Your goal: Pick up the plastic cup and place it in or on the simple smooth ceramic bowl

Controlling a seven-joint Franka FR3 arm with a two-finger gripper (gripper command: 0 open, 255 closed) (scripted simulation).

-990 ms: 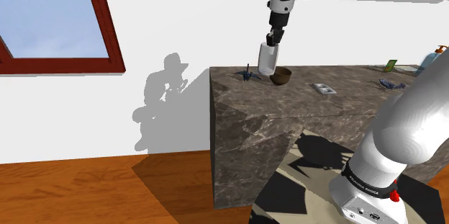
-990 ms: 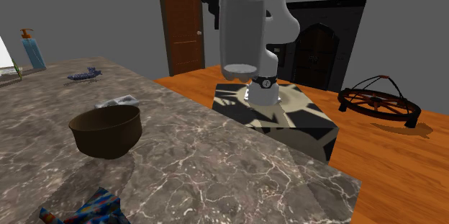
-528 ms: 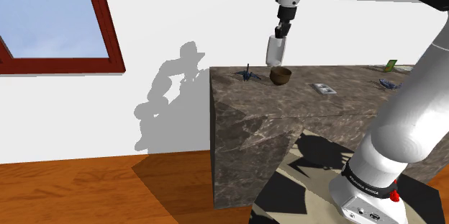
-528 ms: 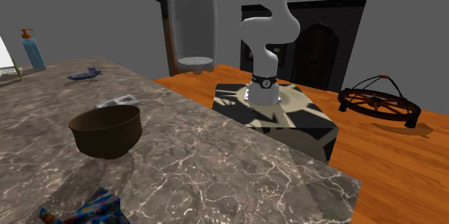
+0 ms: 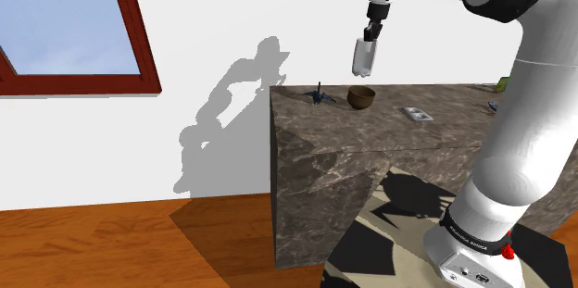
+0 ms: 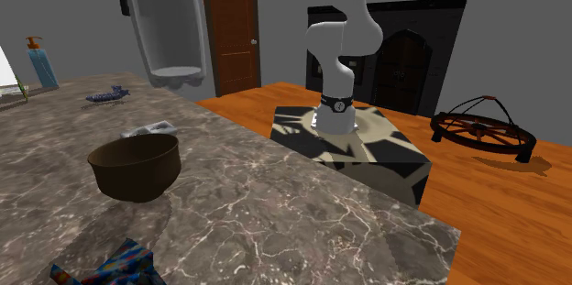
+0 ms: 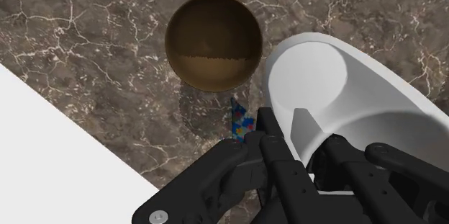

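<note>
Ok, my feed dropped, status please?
Gripper shut on white cup, aloft. Brown bowl below, slightly offset. Nothing between them.

In the shoulder view you are looking from beside and a little behind the stand (image 5: pixel 482 256), which is sitting at the lower right. You are facing out across the marble counter (image 5: pixel 389 143) toward a white wall (image 5: pixel 213 18) and a window (image 5: pixel 65 18), and the brown bowl (image 5: pixel 361 97) is lying far off. In the second exterior view you are sitting low at the counter's opposite end, close beside the bowl, facing back toward the stand and a brown door (image 6: pixel 231 27). In the wrist view you are staring straight down past the gripper (image 7: pixel 302 132) onto the counter. All three are sharing the bowl, the lifted cup (image 6: pixel 170 27) and the counter top.
</note>
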